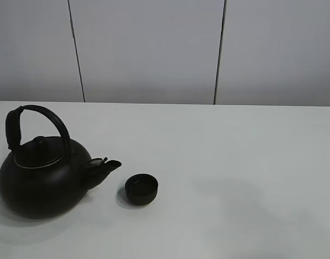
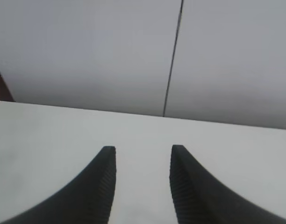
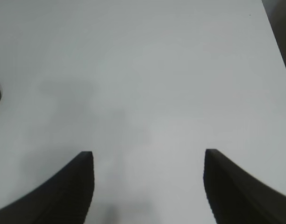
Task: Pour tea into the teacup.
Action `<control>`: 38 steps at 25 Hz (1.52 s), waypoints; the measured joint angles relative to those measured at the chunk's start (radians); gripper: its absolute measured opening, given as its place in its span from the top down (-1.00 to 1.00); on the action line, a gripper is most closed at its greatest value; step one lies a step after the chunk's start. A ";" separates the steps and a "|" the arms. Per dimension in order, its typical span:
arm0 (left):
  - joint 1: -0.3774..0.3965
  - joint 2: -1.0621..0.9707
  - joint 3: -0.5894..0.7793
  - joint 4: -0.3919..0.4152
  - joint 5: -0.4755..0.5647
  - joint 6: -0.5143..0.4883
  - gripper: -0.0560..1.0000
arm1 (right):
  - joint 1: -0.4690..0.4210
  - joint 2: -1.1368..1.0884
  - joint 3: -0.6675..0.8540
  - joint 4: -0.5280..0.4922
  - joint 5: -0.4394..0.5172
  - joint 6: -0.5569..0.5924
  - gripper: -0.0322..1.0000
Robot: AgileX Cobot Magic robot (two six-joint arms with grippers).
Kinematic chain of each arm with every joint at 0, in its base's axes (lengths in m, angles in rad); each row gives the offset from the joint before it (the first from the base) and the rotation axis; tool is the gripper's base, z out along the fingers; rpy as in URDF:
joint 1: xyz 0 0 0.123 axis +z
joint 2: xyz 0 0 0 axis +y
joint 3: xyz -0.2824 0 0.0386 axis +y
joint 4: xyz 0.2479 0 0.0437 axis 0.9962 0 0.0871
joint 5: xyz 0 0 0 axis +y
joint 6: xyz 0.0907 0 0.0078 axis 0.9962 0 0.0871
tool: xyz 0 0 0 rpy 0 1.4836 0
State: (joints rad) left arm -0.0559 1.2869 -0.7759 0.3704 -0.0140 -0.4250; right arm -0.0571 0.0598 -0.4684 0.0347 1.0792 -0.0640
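Kettle and teacup on the white table, both grippers empty.
The teacup [image 1: 141,189] sits just beside the kettle [image 1: 43,170] spout; no readable writing. Left gripper [image 2: 143,156] moderately parted, right gripper [image 3: 149,161] wide apart.

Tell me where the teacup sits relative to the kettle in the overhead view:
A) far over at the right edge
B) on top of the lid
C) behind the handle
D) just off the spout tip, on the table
D: the teacup stands upright on the table, right of the kettle, near but apart from its spout.
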 joint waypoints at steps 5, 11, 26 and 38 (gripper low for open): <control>0.000 -0.173 -0.159 -0.002 0.302 0.040 0.36 | 0.000 0.000 0.000 0.000 0.000 0.000 0.04; 0.050 -0.339 -0.242 -0.091 0.570 0.275 0.36 | 0.000 0.000 0.000 0.000 0.000 0.000 0.04; 0.081 -0.929 -0.284 -0.351 1.013 0.565 0.40 | 0.000 0.000 0.000 0.000 0.000 0.000 0.04; 0.081 -1.229 -0.127 -0.493 1.294 0.589 0.54 | 0.000 0.000 0.000 0.000 0.000 0.000 0.04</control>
State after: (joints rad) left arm 0.0251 0.0576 -0.9033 -0.1222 1.2805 0.1639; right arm -0.0571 0.0598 -0.4684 0.0347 1.0791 -0.0640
